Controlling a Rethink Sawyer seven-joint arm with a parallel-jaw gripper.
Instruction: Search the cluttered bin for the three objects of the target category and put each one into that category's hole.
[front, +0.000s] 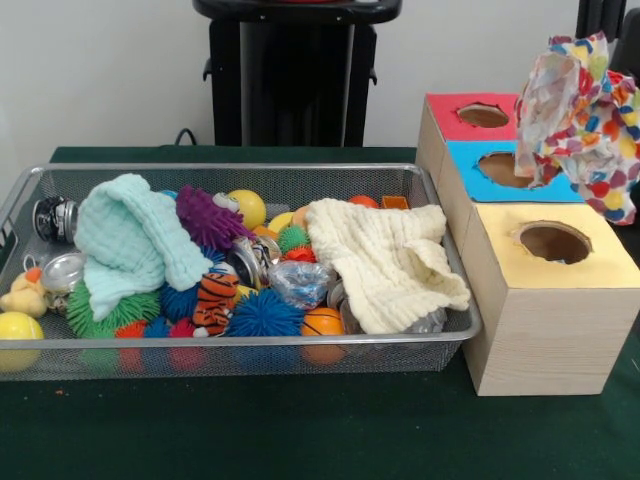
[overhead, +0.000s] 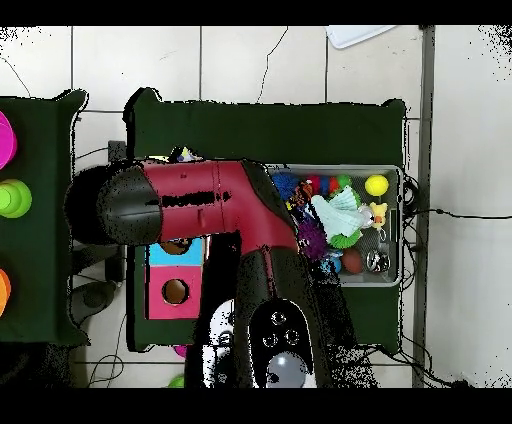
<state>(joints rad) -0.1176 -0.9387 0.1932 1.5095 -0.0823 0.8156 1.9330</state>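
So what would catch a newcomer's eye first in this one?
Probably the multicoloured spotted cloth hanging over the blue-topped hole of the wooden box on the right of the front view. Next, the wire bin crammed with toys, a mint cloth at its left and a cream cloth at its right.

We see our red and black arm (overhead: 215, 205) best from overhead: a thick red link lies across the middle of the picture, ending at its left in a rounded black joint (overhead: 125, 205). From the link's right end a second red segment (overhead: 285, 265) bends down toward the bottom edge, where a black and grey base with round buttons (overhead: 275, 345) sits. In the front view the dark pedestal (front: 295, 70) shows at the top — of the arm itself, only the dark gripper end at the top right. Our gripper is closed on the spotted cloth — it holds it up in the air.
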